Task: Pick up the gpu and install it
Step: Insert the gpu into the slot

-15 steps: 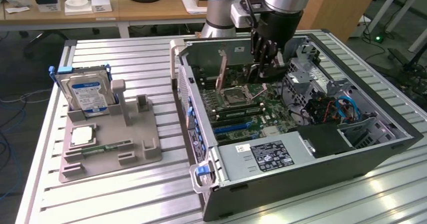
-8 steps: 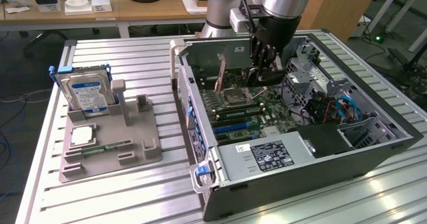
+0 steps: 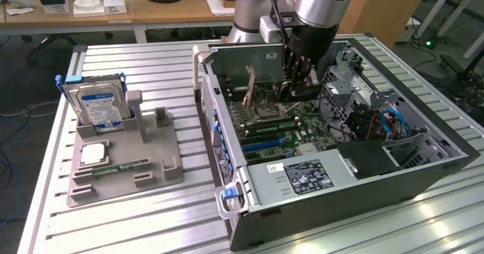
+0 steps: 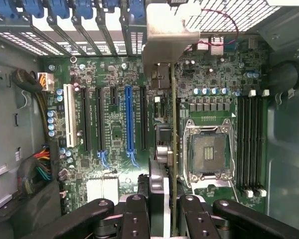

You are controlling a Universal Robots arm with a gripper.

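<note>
Above the motherboard (image 4: 114,134), gripper (image 4: 163,211) tight on gpu (image 4: 164,45) (edge-on); far end near rear slots (image 4: 89,30)

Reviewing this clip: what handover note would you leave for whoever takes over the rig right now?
Gripper: shut on the gpu, reaching down into the open computer case.
gpu: held on edge over the motherboard, beside the CPU socket, with its metal bracket toward the case's rear slots.
Done: the gpu is picked up and brought into the case.
Left: I cannot tell whether it is seated in a slot; it is not yet released.
</note>
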